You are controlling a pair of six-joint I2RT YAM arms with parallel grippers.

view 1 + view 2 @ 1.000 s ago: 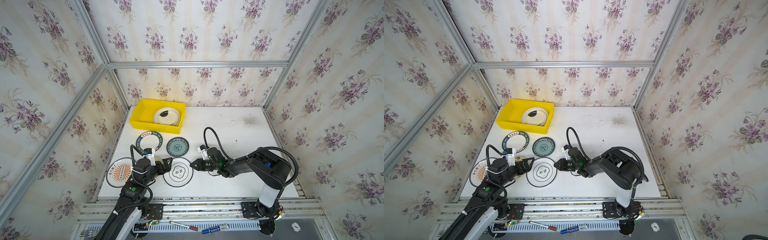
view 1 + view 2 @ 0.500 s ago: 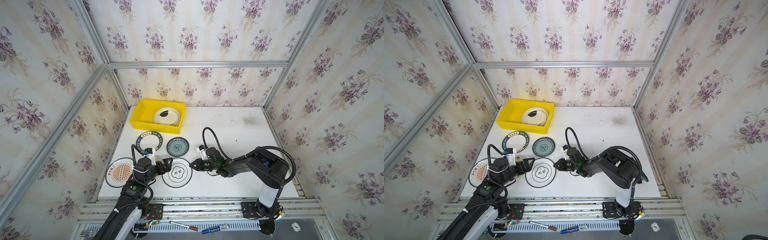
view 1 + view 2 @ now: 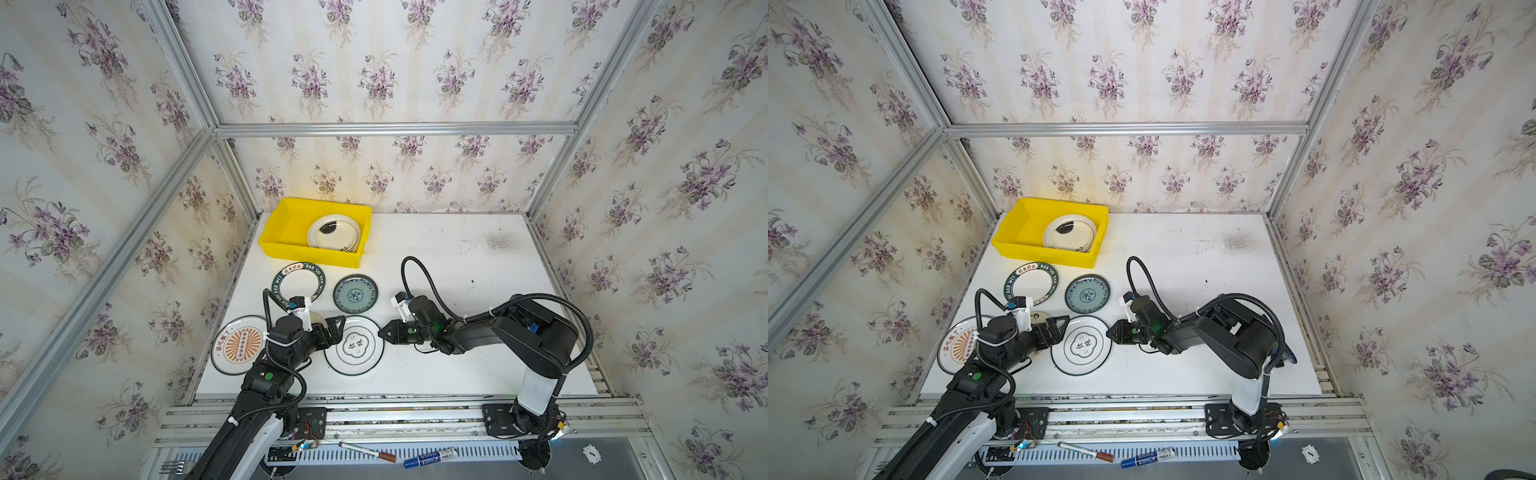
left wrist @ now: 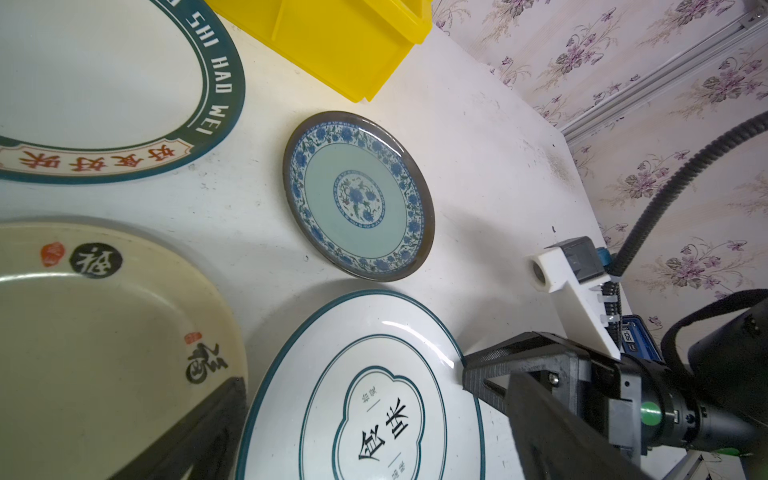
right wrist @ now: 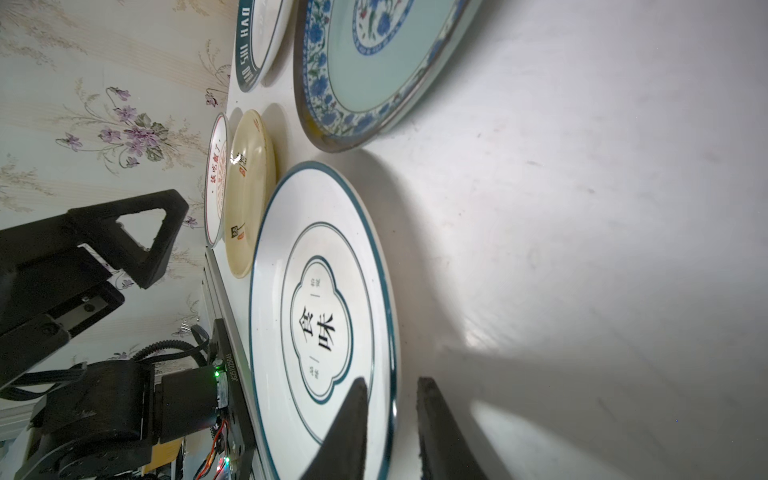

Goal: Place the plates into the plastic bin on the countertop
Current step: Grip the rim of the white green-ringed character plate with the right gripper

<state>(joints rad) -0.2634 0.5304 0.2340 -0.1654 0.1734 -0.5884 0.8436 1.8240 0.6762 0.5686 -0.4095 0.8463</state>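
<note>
A white plate with a thin green rim (image 3: 354, 345) lies on the countertop (image 3: 457, 270) between my grippers. My right gripper (image 5: 390, 382) is closing on its right rim, one finger above and one below. My left gripper (image 4: 376, 378) hangs wide open over the plate's left edge (image 3: 337, 330) without touching it. A teal patterned plate (image 3: 355, 294), a broad dark-green-rimmed plate (image 3: 297, 282) and an orange sunburst plate (image 3: 239, 344) lie nearby. A cream plate (image 4: 104, 332) sits mostly hidden under the left arm. The yellow plastic bin (image 3: 286, 232) at the back left holds stacked plates (image 3: 332, 235).
Wallpapered walls and aluminium rails (image 3: 395, 126) close in the countertop on three sides. The right arm's black cable (image 3: 415, 274) loops above the table. Pens and a marker (image 3: 430, 457) lie on the ledge below the front rail.
The right gripper and the green-rimmed plate have edged slightly to the left. The left gripper stays open in nearly the same place.
</note>
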